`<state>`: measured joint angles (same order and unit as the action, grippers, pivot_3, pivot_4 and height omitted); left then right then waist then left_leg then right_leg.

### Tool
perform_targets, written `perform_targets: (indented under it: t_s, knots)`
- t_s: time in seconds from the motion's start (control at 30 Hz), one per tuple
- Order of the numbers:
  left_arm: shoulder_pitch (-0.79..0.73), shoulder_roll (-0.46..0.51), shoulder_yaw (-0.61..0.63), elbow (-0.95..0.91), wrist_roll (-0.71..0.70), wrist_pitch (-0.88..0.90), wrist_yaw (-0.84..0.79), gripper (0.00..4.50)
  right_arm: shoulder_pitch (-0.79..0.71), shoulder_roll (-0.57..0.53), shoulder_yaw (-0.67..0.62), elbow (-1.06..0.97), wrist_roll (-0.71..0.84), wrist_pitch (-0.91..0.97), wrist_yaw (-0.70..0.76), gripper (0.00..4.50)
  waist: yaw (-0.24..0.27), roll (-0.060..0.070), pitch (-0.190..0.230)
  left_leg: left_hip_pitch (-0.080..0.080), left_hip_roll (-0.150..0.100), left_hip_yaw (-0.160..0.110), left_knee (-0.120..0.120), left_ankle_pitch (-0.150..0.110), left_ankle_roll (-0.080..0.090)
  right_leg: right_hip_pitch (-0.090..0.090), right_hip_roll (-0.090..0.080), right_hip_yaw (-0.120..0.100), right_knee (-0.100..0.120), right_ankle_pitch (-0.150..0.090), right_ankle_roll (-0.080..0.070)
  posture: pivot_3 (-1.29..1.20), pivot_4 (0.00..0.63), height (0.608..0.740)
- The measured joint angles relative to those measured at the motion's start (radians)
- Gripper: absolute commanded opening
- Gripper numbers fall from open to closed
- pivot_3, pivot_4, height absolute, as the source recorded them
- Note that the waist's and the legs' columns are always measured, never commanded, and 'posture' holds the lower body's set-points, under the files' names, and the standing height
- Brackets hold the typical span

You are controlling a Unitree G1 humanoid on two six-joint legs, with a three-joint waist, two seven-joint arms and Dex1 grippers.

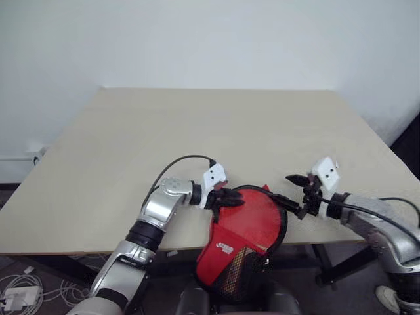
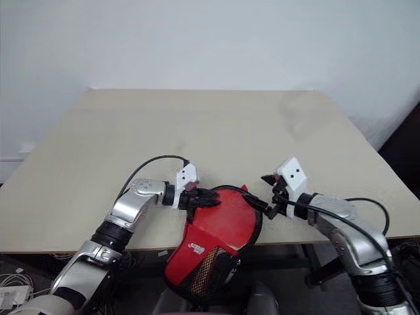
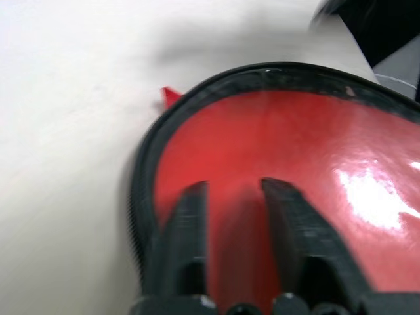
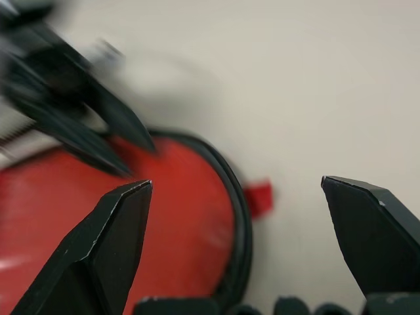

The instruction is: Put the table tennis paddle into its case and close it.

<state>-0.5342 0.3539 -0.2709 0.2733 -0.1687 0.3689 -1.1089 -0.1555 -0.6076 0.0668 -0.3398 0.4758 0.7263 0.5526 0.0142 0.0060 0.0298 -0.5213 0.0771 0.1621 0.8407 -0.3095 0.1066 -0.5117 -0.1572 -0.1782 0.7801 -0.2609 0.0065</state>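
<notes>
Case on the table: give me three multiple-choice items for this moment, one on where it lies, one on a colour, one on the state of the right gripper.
1. Where does the case lie?
A. at the table's far edge
B. at the table's near edge, its narrow end hanging over
C. on the floor

2. What colour is the case's outside?
A. blue
B. green
C. red

3. How do the right gripper's fingers stand?
A. wide apart, holding nothing
B. shut on the case
C. shut on a cable

Answers:
1 B: the head views show the round part on the tabletop and the mesh end past the near edge.
2 C: the shell is red with black trim in every view.
3 A: the right wrist view shows its two fingers spread with bare table and the case's rim between them.
</notes>
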Motion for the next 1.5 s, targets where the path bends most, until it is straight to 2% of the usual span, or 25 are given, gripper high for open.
perform_targets:
  t_s: [0.13, 0.2, 0.37, 0.47, 0.6, 0.8, 1.0, 1.3, 1.5]
  knots:
    - [0.017, 0.007, 0.062, -0.083, -0.020, 0.034, 0.061, 3.74, 0.008, 0.064, 0.026, 0.054, -0.025, 0.021, -0.033, 4.50, -0.008, 0.000, 0.000, 0.000, 0.000, 0.001, 0.000, 0.000, 0.000, 0.000, 0.000, 0.000, 0.001, 0.000, 0.000, 0.00, 0.000, 0.654]
    - [0.017, 0.016, 0.101, -0.124, -0.046, 0.060, 0.083, 3.77, 0.017, 0.093, 0.036, 0.074, -0.025, 0.028, -0.028, 4.10, -0.011, 0.000, 0.000, 0.000, 0.000, 0.001, -0.001, 0.000, 0.000, 0.000, 0.001, 0.000, 0.001, 0.000, 0.000, 0.00, 0.000, 0.654]
    - [0.017, 0.046, 0.173, -0.175, -0.087, 0.114, 0.125, 3.77, 0.041, 0.150, 0.014, 0.088, 0.007, 0.032, -0.004, 2.48, -0.014, 0.001, 0.000, 0.001, 0.000, 0.002, -0.001, 0.000, -0.001, 0.000, 0.002, 0.000, 0.001, 0.000, 0.000, 0.00, 0.000, 0.654]
    - [0.023, 0.059, 0.185, -0.175, -0.093, 0.123, 0.148, 3.77, 0.049, 0.163, -0.004, 0.091, 0.014, 0.032, -0.003, 1.32, -0.015, 0.001, 0.000, 0.001, 0.000, 0.004, -0.002, 0.000, -0.001, 0.000, 0.002, 0.001, 0.001, 0.000, 0.000, 0.00, 0.000, 0.654]
    - [0.043, 0.065, 0.190, -0.174, -0.094, 0.122, 0.163, 3.77, 0.044, 0.188, -0.023, 0.104, 0.014, 0.033, -0.004, 0.09, -0.018, 0.001, -0.001, 0.003, 0.000, 0.007, -0.004, 0.000, -0.001, 0.000, 0.002, 0.003, 0.001, 0.000, 0.000, 0.00, 0.000, 0.654]
    - [0.073, 0.063, 0.192, -0.154, -0.087, 0.102, 0.195, 3.77, -0.001, 0.242, -0.014, 0.171, -0.011, -0.003, -0.011, 0.04, -0.042, 0.000, -0.001, 0.005, 0.002, 0.012, -0.006, 0.001, -0.003, -0.002, 0.002, 0.007, 0.003, 0.001, -0.001, 0.00, 0.000, 0.654]
    - [0.098, 0.041, 0.176, -0.149, -0.084, 0.089, 0.218, 3.77, -0.084, 0.331, 0.008, 0.318, -0.117, -0.159, -0.070, 0.04, -0.058, 0.000, -0.001, 0.005, 0.002, 0.018, -0.006, 0.002, -0.004, -0.004, 0.002, 0.012, 0.006, 0.002, -0.002, 0.00, 0.000, 0.654]
    - [0.110, 0.039, 0.174, -0.147, -0.083, 0.082, 0.235, 3.77, -0.303, 0.392, 0.043, 0.625, -0.293, -0.426, -0.123, 0.04, -0.068, 0.000, -0.001, 0.002, 0.001, 0.030, -0.007, 0.002, -0.004, -0.017, 0.002, 0.024, 0.016, 0.001, 0.000, 0.00, 0.000, 0.654]
    - [0.132, 0.045, 0.178, -0.151, -0.084, 0.080, 0.248, 3.77, -0.443, 0.416, 0.053, 0.843, -0.369, -0.558, -0.136, 0.04, -0.068, 0.000, -0.001, 0.002, 0.001, 0.033, -0.006, 0.002, -0.005, -0.019, 0.002, 0.026, 0.017, 0.001, 0.000, 0.00, 0.000, 0.654]
